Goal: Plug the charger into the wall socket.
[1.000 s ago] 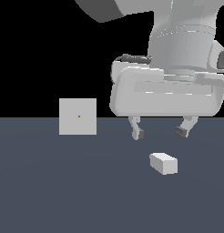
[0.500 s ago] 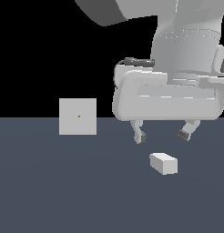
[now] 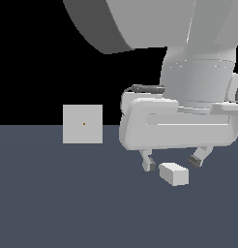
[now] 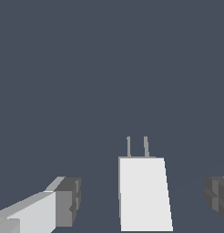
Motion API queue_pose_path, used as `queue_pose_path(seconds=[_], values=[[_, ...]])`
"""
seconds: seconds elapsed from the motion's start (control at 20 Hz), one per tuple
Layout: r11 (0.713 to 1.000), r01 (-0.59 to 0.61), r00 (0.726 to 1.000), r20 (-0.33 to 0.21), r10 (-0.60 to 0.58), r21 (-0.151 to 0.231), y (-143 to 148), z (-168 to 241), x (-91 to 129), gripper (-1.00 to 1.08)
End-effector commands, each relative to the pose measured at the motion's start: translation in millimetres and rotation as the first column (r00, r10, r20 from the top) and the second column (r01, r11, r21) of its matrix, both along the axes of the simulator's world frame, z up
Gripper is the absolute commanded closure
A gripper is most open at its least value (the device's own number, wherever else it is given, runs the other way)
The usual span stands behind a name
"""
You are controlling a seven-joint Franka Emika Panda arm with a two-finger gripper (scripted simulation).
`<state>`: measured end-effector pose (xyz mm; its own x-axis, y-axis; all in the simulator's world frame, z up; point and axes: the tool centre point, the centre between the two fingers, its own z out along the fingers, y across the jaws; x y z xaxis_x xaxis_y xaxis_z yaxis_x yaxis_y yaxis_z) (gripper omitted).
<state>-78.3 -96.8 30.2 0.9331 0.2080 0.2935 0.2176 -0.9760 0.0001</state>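
Observation:
The charger (image 3: 174,174) is a small white block lying on the dark grey floor. In the wrist view the charger (image 4: 144,193) shows two thin prongs at one end. My gripper (image 3: 172,162) is open, its two dark-tipped fingers (image 3: 150,164) spread just above and to either side of the block, not touching it. In the wrist view the gripper (image 4: 143,200) has the block between its fingers (image 4: 68,201). The wall socket (image 3: 82,124) is an upright light-grey square panel with an orange dot at its centre, toward the exterior view's left, well apart from the charger.
The dark grey floor (image 3: 58,203) spreads across the lower part of the exterior view. The arm's big white body (image 3: 188,72) fills the upper part of the exterior view's right. The background behind the panel is black.
My gripper has come down toward the charger, its fingertips now level with the top of the block. The charger and the panel have not moved.

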Motion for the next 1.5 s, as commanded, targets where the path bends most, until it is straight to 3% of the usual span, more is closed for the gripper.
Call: queue_pose_path(seconds=[0.0,0.3,0.35,1.0,1.45], values=[[1.0,-0.001,1.0,0.0,0.001,0.0,0,-10,0,-0.92],[1.0,-0.001,1.0,0.001,0.001,0.0,0,-19,0,-0.92],[1.0,-0.001,1.0,0.001,0.001,0.0,0,-19,0,1.08],[1.0,0.001,1.0,0.001,-0.001,0.0,2,-17,0,1.08],[1.0,0.028,1.0,0.002,-0.028,0.001,27,-6,1,1.08]])
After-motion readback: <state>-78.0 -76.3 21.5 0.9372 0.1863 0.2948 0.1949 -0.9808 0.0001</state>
